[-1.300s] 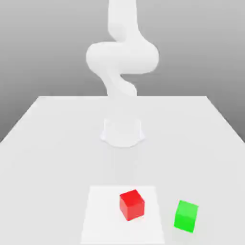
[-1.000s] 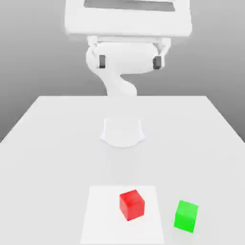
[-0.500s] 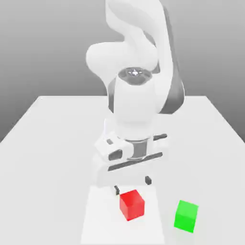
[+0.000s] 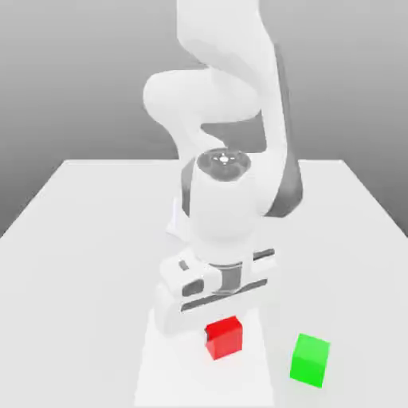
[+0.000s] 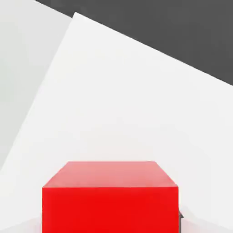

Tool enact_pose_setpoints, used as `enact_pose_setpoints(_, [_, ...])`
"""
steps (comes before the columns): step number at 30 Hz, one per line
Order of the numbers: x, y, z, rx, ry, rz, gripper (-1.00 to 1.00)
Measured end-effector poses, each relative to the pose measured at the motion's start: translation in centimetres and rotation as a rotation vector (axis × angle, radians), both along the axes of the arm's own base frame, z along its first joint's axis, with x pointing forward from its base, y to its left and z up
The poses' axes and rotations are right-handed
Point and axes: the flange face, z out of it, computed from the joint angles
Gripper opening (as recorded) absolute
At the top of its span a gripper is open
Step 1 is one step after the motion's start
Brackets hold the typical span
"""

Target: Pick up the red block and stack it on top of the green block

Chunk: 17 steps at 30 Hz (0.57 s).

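The red block (image 4: 224,339) rests on a white square mat (image 4: 163,366) near the table's front edge. My gripper (image 4: 221,320) has come straight down onto it, and the hand shows behind the block in the exterior view. In the hand view the red block (image 5: 109,200) looms very close. The green block (image 4: 310,360) stands on the table to the exterior view's right of the red one, apart from it and from the gripper.
The pale grey table (image 4: 80,239) stretches back to the arm's round base (image 4: 177,223). The arm's bulky links rise over the middle of the table, directly behind the two blocks.
The arm swung in from above and descended; within the last half second the hand dropped further, down over the red block. The green block has stayed put.
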Motion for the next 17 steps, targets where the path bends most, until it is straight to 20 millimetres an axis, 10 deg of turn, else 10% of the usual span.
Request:
enact_pose_setpoints(8, [1.9,13.3,4.8,0.001,0.000,0.096,-1.00])
enact_pose_setpoints(13, [2.4,14.2,0.0,0.000,0.000,0.081,-1.00])
enact_pose_setpoints(14, [2.3,14.2,-0.8,0.000,0.000,0.081,1.00])
enact_pose_setpoints(17, [2.3,14.2,-0.8,0.000,0.000,0.081,1.00])
